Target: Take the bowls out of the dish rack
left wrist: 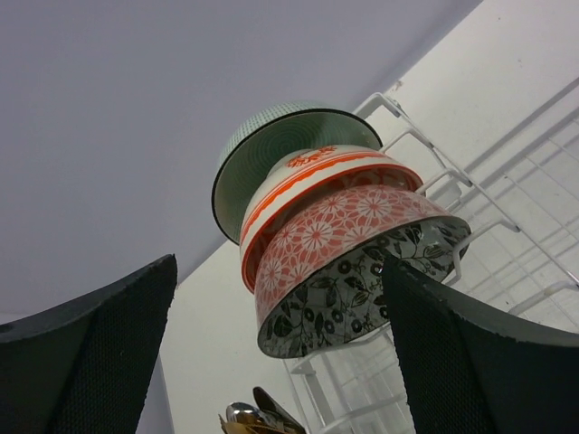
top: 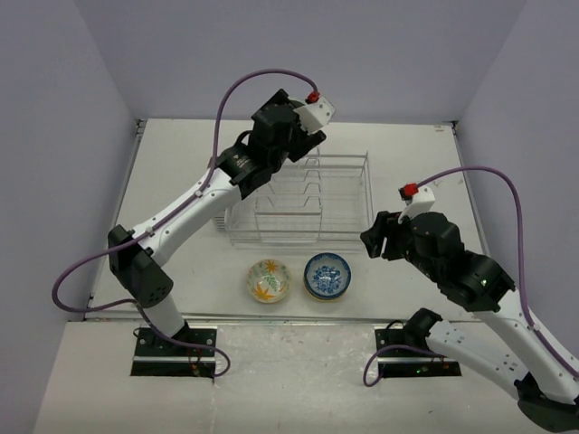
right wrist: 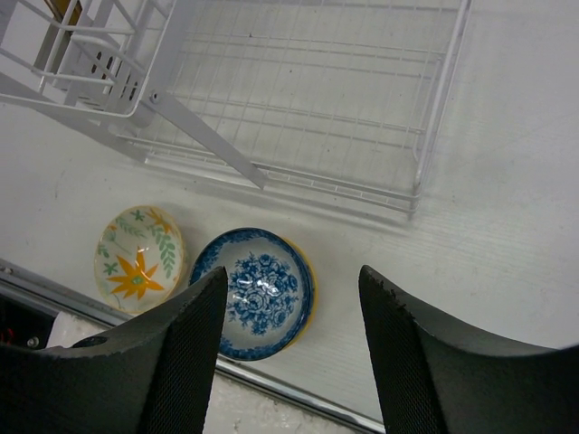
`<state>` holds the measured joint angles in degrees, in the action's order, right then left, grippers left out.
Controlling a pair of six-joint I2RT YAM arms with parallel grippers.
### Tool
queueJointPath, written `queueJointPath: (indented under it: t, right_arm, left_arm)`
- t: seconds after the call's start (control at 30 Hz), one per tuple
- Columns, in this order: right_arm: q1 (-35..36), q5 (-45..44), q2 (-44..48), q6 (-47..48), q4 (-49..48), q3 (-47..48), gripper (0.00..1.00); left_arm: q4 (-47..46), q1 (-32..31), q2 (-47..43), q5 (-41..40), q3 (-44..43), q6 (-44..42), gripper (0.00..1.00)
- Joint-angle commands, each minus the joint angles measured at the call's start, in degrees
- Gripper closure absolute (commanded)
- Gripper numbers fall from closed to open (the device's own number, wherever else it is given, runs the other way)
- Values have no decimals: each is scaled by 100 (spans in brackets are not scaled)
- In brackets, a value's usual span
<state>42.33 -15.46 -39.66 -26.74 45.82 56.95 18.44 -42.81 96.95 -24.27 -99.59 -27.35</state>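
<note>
At the back of the dish rack (top: 344, 210), your left jaws stand wide open and empty, facing three nested bowls (left wrist: 335, 244) leaning on edge. A blue bowl (top: 327, 275) and a yellow-flowered bowl (top: 269, 279) sit on the counter (top: 416, 163), near the open, empty right jaws. Next, probably, advance and close on the nearest rim.

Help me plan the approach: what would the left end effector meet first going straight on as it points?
Probably the black-and-white leaf-patterned ceramic bowl, nearest of the stacked bowls framed by the open left end effector; depth is unclear.
</note>
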Motion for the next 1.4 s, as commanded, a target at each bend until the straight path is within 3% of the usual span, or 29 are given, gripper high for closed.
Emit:
queueJointPath:
  t: [0.0,0.1,0.23,0.37,0.53,0.63,0.67,0.73,0.77,0.93,1.0,1.37]
  right_arm:
    - [4,17,81,143,-161,-26,39]
    - [4,-18,151,169,-161,-35,38]
    - [-5,-18,143,187,-161,-35,38]
    - [4,-44,169,231,-161,-61,37]
    - [-5,-115,187,248,-170,-52,36]
    - [4,-106,169,257,-170,-52,36]
    - [4,-106,152,266,-170,-52,36]
    - [4,-115,143,301,-179,-52,35]
    - [-5,-123,134,301,-179,-44,35]
    - [4,-88,116,275,-196,-17,35]
    - [4,-71,108,275,-214,-26,35]
    - [-5,-62,81,284,-293,-17,35]
  left_arm:
    - [-394,9,289,-122,-78,-306,7]
    - [-385,9,413,-139,-104,-332,17]
    - [-507,9,518,-244,-122,-428,21]
    - [-508,9,553,-279,-131,-516,40]
    - [-534,-8,527,-341,-87,-543,50]
    - [-630,-17,501,-394,-8,-587,60]
    - [-683,-17,483,-438,71,-639,68]
    - [-823,-26,492,-525,150,-736,71]
    - [-850,-26,492,-648,168,-788,78]
    - [-929,-61,430,-745,203,-859,86]
    - [-1034,-113,369,-859,212,-912,99]
    - [-2204,-360,-26,-1677,599,-1334,100]
